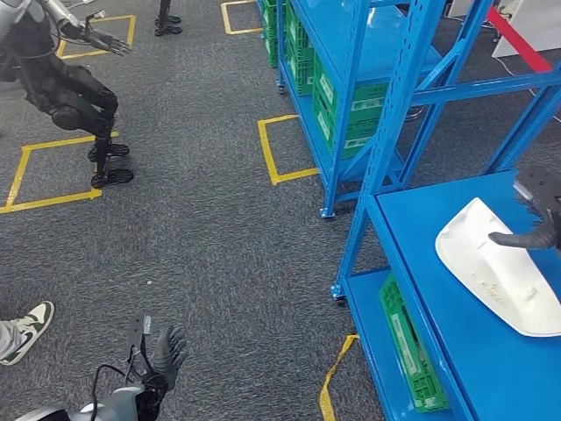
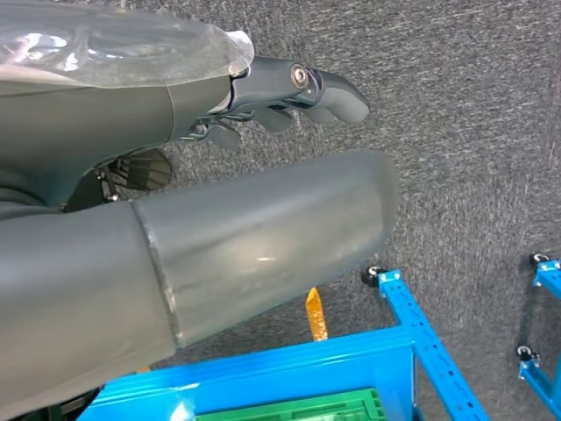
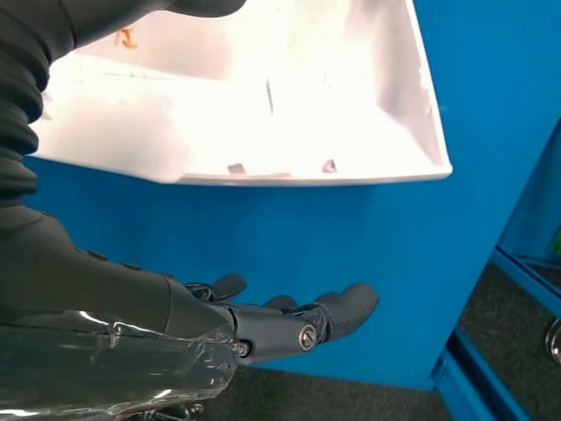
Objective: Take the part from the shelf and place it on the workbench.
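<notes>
Part: one white moulded part (image 1: 493,267) lies on the top deck of the near blue shelf (image 1: 423,237), its far end cut off by the frame edge.
Right robot hand (image 1: 539,215): at the part, thumb over its upper face, fingers apart; contact cannot be confirmed, nothing clamped.
Left robot hand (image 1: 166,355): low over the carpet, fingers apart, empty.
Shelves: two blue units.
Green crates (image 1: 410,351): several on lower decks, partly hidden; exact count unclear.
Other robots (image 1: 63,83): two, both partly cut off.

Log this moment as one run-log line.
stage: reaching for part | white part: lying on blue shelf | right hand: open, over part, not gripping | left hand: open, hanging over carpet
</notes>
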